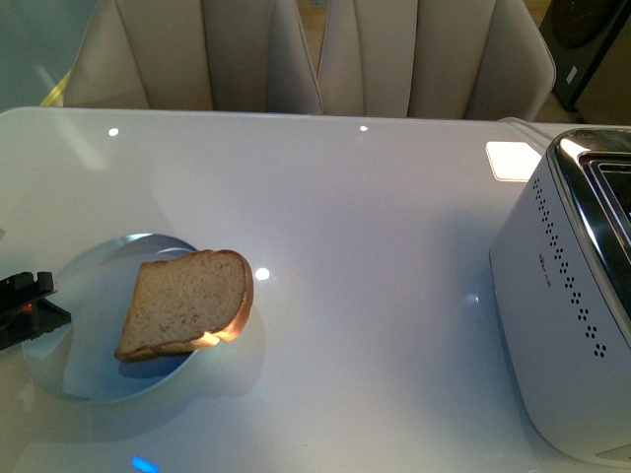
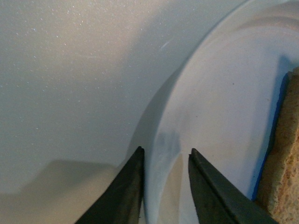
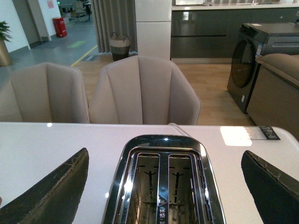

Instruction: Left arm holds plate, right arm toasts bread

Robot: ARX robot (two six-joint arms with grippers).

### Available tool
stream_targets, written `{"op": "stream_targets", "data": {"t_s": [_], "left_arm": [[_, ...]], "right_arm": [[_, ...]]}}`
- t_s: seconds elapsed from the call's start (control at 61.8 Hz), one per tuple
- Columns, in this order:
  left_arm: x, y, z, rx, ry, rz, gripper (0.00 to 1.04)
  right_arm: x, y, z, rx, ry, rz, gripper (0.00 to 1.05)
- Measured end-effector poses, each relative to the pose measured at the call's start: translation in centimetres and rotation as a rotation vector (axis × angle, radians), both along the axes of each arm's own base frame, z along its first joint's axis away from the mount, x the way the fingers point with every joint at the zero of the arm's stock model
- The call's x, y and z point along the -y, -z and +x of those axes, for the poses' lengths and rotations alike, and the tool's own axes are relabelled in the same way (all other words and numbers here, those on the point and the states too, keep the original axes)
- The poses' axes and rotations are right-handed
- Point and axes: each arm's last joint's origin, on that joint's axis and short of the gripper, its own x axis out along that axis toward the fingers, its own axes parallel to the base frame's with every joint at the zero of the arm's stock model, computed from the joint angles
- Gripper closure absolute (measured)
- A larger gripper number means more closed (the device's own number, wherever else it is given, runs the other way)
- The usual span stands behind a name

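Right end effector (image 3: 164, 155) spread wide, two-slot toaster (image 3: 163, 184) between jaws

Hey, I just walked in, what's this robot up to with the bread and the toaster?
The left gripper sits at the edge of the plate, its fingers straddling the rim; I cannot tell whether they are clamped. The bread lies on the plate, untouched, one end reaching past the rim. The right gripper hangs wide open above the toaster, whose two slots are empty. So toasting has not started yet.
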Motion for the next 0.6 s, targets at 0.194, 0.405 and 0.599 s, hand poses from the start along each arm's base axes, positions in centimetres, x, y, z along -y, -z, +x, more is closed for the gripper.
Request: {"op": "stream_targets", "data": {"t_s": [0.194,0.405,0.599], "left_arm": [[0.1,-0.1,-0.2,-0.019,-0.055,-0.086,1.02],[0.6,-2.2,-0.6,0.007,-0.145,-0.150,1.02],[2.4,-8.2,-0.1,0.111,-0.153,-0.169,1.02]], "right_arm": [[0.0,0.0,0.0,0.000,0.000,0.000,0.09],[0.0,0.0,0.0,0.000,0.000,0.000,0.09],[0.0,0.0,0.0,0.000,0.000,0.000,0.09]]}}
